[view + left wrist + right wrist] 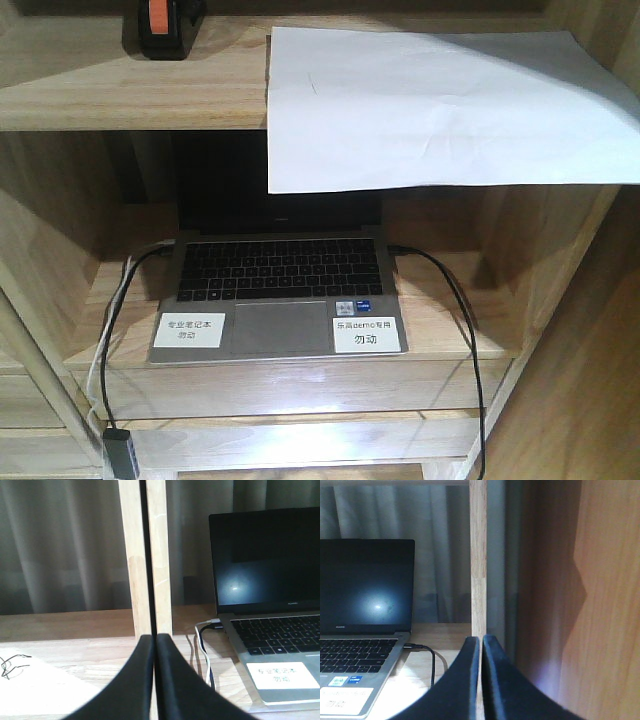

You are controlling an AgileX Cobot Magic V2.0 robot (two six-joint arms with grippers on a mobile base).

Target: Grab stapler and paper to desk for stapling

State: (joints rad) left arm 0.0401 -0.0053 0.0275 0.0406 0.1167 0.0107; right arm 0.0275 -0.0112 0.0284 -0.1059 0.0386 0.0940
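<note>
The left tool [154,680] is pointing level at a shelf post [160,555], jaws pressed together, empty; the right tool [481,680] is doing likewise; on the upper shelf [120,100] the stapler [163,28] is sitting left, the paper [440,105] is overhanging right; a laptop [275,290] is lying open below.

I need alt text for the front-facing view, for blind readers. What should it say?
A white sheet of paper lies on the upper wooden shelf, its front edge hanging over; a black stapler with an orange patch sits to its left. Below, an open laptop rests on a lower shelf.
</note>
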